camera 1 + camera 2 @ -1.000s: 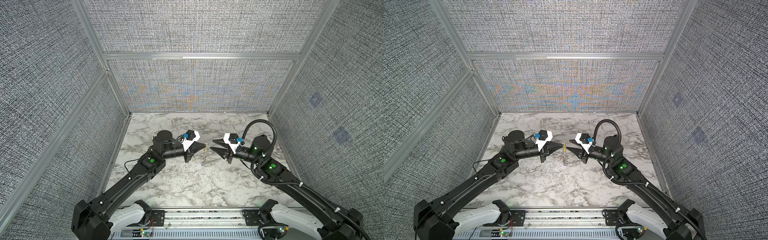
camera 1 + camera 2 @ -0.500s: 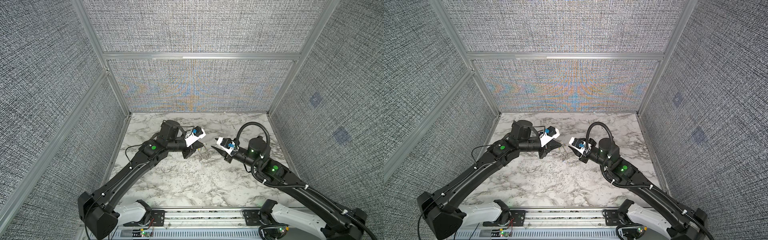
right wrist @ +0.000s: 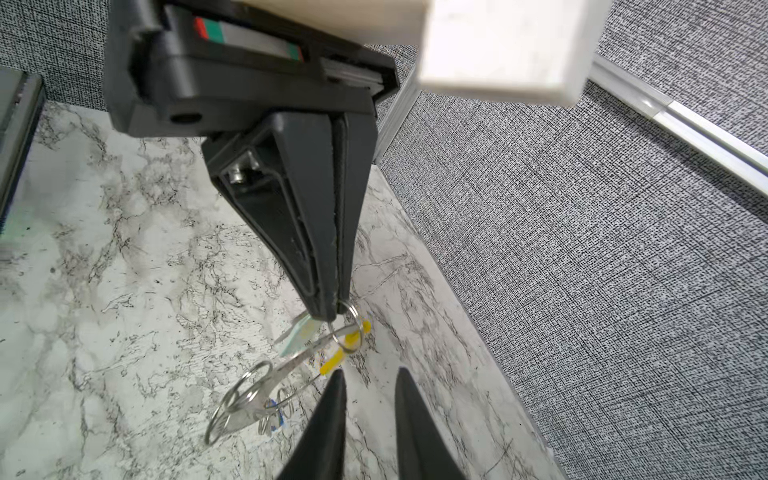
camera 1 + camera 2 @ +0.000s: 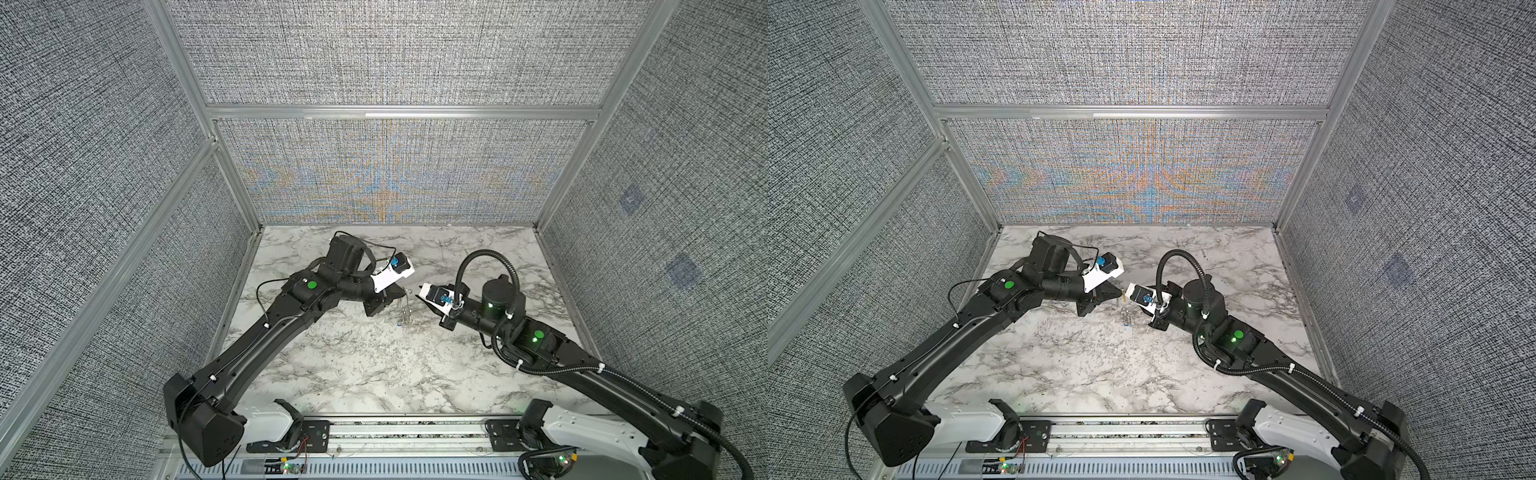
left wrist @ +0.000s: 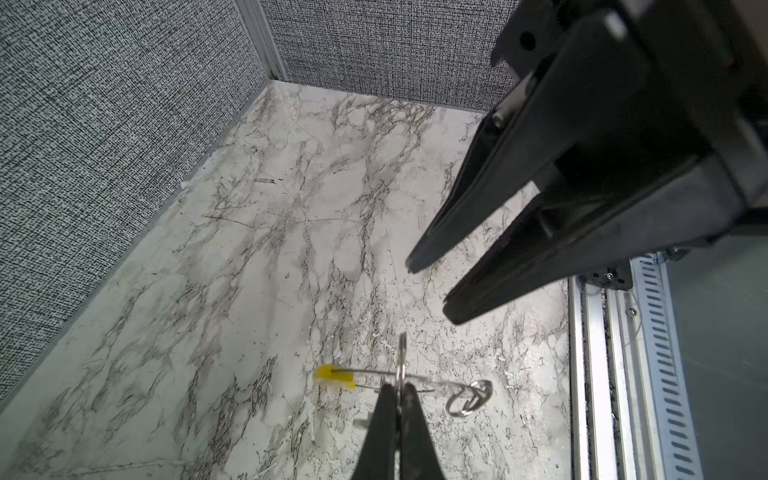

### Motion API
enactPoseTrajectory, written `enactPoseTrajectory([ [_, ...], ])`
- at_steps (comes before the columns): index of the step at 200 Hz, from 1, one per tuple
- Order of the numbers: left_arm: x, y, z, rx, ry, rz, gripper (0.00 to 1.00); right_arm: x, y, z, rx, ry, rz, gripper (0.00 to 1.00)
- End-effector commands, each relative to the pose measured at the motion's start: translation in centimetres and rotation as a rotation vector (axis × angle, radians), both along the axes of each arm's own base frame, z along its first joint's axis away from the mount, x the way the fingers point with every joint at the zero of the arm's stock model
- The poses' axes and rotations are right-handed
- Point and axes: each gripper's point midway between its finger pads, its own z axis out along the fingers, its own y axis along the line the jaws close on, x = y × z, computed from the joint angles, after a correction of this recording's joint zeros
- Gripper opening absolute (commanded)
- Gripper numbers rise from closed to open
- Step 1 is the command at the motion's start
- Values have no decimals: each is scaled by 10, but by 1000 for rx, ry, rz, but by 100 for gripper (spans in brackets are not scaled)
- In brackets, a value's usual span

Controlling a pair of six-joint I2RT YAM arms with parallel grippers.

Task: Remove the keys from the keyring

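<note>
Left tool (image 5: 399, 390), its black tapered jaws pressed flat together, pinches the keyring (image 5: 335, 376), a thin grey wire hoop with a yellow sleeve (image 3: 332, 362), above the middle of the white, grey-veined marble counter (image 4: 353, 365). Flat silvery keys (image 3: 286, 365) and small steel split rings (image 5: 467, 398) dangle from the hoop. Right tool (image 3: 368, 374), jaws narrowly parted and empty, sits just beside the hoop.

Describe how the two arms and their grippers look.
Both are black with white base housings and a green dot each. The left arm carries thin loose black wires; the right arm a ribbed black hose held by white ties. The left gripper and right gripper have tapered dark fingers, under a white mount with a blue part.
</note>
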Motion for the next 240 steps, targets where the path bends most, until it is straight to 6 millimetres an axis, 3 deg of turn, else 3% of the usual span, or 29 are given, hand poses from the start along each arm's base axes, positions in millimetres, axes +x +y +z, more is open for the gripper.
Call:
enactPoseTrajectory([
  [1, -2, -1, 2, 1, -2, -18, 0, 1, 6, 10, 33, -27, 8, 21],
  [46, -4, -2, 2, -2, -1, -31, 0, 6, 10, 8, 40, 0, -1, 16],
  [123, -6, -3, -1, 2, 9, -51, 0, 15, 12, 6, 45, 31, -36, 16],
  [165, -7, -4, 0, -1, 7, -64, 0, 16, 13, -6, 10, 54, -43, 15],
  [167, -8, -4, 1, -2, 7, -65, 0, 17, 13, 5, 26, 40, -42, 15],
  [174, -8, -5, 0, -2, 7, -70, 0, 17, 14, 9, 28, 36, -43, 15],
  [240, -10, -7, 0, 2, 21, -91, 0, 17, 15, 6, 0, 28, -31, 10],
])
